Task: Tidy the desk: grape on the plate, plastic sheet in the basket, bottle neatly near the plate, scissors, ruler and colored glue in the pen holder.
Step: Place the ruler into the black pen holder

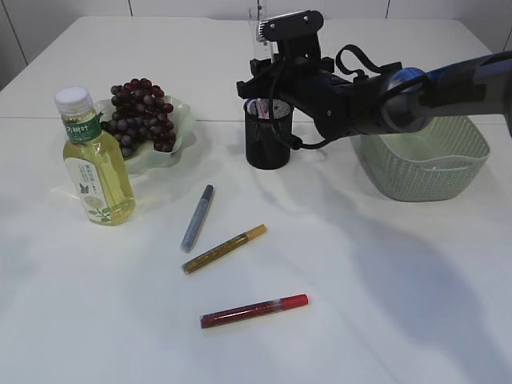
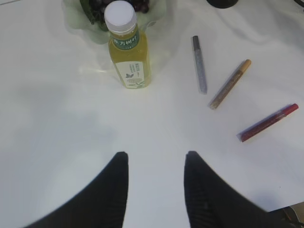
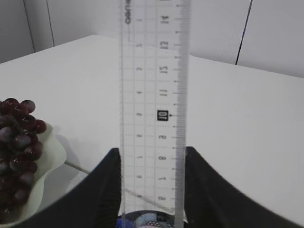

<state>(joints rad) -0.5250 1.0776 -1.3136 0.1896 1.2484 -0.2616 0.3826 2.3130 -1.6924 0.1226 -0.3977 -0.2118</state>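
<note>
Right wrist view, fingers [image 3: 152, 183] clamping upright ruler [image 3: 154, 95], pen holder [image 1: 268, 134] below

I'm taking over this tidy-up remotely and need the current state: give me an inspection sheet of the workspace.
Surface: white table, no spills seen.
Job's things: grapes on the green plate; bottle upright beside the plate; clear ruler upright over the pen holder; blue glue pen, gold glue pen and red glue pen lying loose on the table; basket at right, contents unclear; scissors cannot be made out.
Clutter: nothing seen.
Grippers: right gripper closed on the ruler above the holder; left gripper open, empty, above bare table.
Cables: black cable loops on the right arm.
Surroundings: plain pale wall panels.
</note>
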